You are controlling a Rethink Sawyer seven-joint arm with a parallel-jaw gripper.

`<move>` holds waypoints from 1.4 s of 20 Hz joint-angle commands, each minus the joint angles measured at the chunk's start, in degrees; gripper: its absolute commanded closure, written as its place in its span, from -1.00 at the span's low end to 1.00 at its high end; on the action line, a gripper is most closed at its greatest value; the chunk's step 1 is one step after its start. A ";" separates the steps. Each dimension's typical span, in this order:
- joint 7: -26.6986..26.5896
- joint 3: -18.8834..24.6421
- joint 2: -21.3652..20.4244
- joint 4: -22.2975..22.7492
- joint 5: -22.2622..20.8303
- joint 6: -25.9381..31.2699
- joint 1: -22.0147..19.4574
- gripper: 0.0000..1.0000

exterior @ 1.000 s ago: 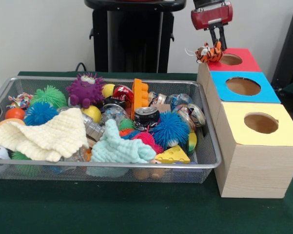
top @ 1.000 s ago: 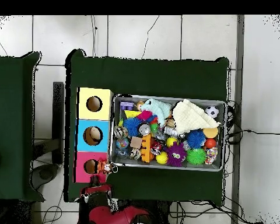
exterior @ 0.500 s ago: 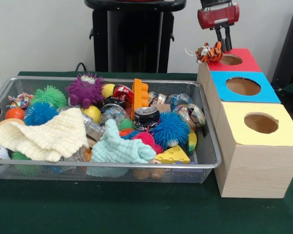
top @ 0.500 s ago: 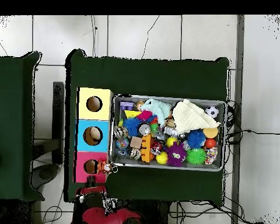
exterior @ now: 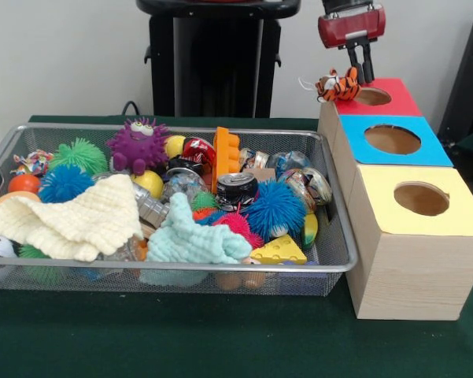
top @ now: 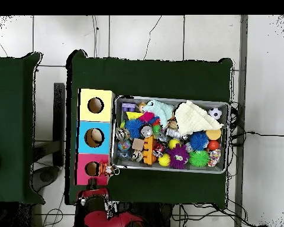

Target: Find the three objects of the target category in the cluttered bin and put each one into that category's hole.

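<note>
Tiger plush toy [exterior: 338, 84] sits on the corner of the red-topped box [exterior: 389, 104], beside its hole [exterior: 372, 96], at the upper right of the front view. Just above and right of it hangs the gripper [exterior: 361, 69], fingers close together and empty; whether fully closed cannot be told. The toy looks soft, light and squashy, so a pinch across its striped body should hold. Left of the boxes, the wire mesh bin [exterior: 337, 264] holds spiky balls, cloths, a crushed can [exterior: 237, 189] and a purple monster [exterior: 138, 143].
</note>
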 commanded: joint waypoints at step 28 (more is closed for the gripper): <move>9.35 0.37 -16.09 7.61 12.06 17.85 7.58 1.00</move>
